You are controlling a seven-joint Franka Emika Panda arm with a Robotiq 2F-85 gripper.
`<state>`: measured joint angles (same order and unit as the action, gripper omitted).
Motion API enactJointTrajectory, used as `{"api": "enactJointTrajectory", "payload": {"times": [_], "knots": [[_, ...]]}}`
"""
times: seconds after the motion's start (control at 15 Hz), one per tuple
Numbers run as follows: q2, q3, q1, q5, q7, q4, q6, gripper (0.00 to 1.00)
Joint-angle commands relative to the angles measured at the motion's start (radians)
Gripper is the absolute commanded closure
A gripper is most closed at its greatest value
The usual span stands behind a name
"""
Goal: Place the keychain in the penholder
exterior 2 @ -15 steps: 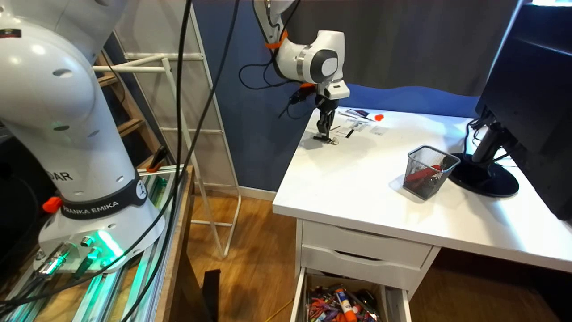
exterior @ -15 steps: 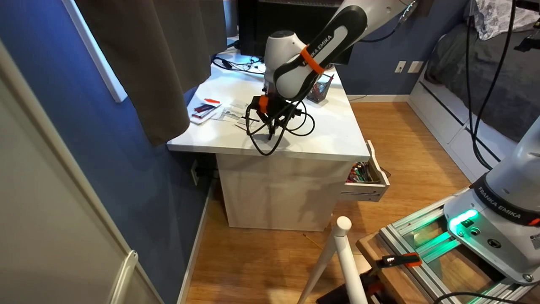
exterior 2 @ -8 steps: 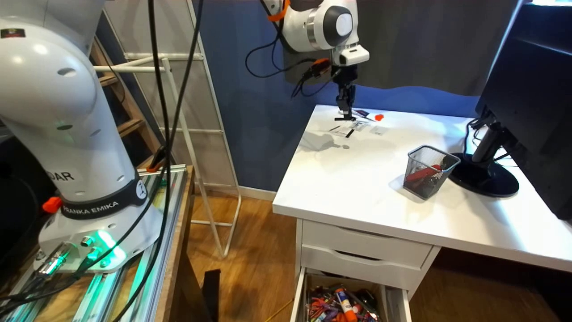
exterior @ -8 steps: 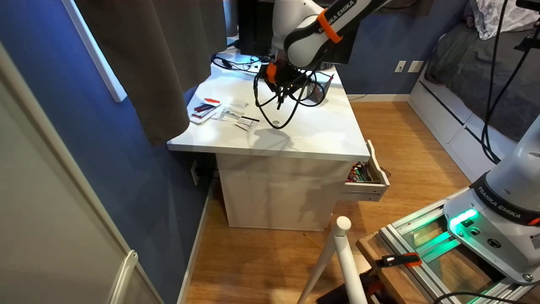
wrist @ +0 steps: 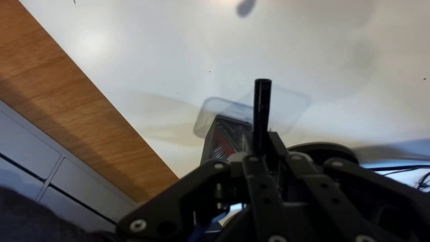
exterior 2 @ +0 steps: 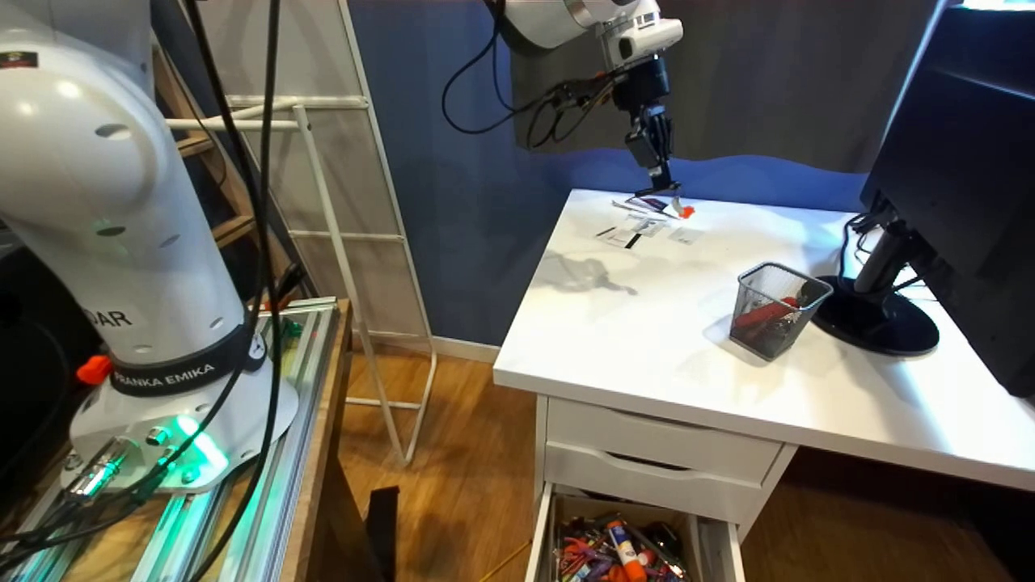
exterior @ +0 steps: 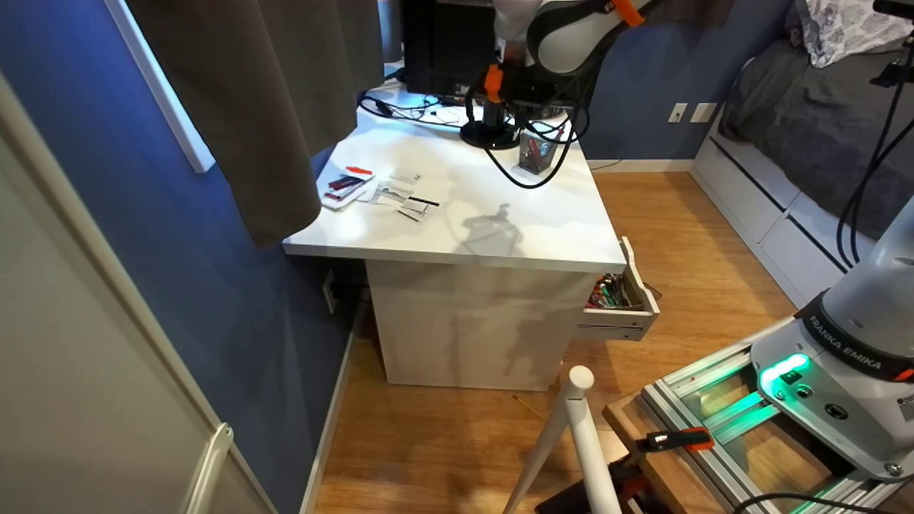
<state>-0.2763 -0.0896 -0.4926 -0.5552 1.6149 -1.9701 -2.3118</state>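
Observation:
The penholder is a grey wire-mesh cup with red and dark things in it. It stands on the white desk in both exterior views [exterior: 534,155] [exterior 2: 796,325]. In the wrist view the penholder [wrist: 228,126] shows just beyond and left of the fingertips, partly hidden by them. My gripper [exterior 2: 663,183] is well above the desk, tilted, over a bare part of it. In the wrist view the gripper [wrist: 263,143] is shut on the keychain, a slim black rod [wrist: 262,104] standing out past the fingertips. In an exterior view the keychain [exterior 2: 649,192] is small, with a pale blurred bit hanging beside it.
The monitor [exterior 2: 954,194] and its round black foot [exterior 2: 877,323] stand beside the penholder. Papers and cards [exterior 2: 643,226] lie at the desk's far end. Loose cables [exterior: 528,184] loop from the arm. A full drawer [exterior 2: 627,550] stands open below.
The gripper has lifted the keychain from the desk, risen, moved towards the monitor side and tilted. The round spot under it on the desk is its shadow now moving. The penholder has not moved.

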Motion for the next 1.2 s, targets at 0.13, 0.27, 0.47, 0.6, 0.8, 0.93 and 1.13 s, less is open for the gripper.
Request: {"api": "enactJointTrajectory", "payload": {"times": [0.13, 0.27, 0.47, 0.6, 0.8, 0.93, 1.13], "knots": [[0.037, 0.078, 0.088, -0.019, 0.011, -0.027, 0.010, 0.89], [0.041, 0.082, 0.089, -0.019, 0.013, -0.035, 0.010, 0.89], [0.041, 0.084, 0.088, -0.019, 0.016, -0.039, 0.010, 0.97], [0.002, 0.080, 0.118, -0.043, 0.021, -0.006, -0.006, 0.97], [-0.050, 0.056, 0.155, -0.124, 0.052, 0.048, -0.016, 0.97], [-0.088, 0.046, 0.185, -0.149, 0.050, 0.092, -0.009, 0.97], [-0.147, 0.033, 0.211, -0.169, 0.053, 0.163, -0.007, 0.97]]}}
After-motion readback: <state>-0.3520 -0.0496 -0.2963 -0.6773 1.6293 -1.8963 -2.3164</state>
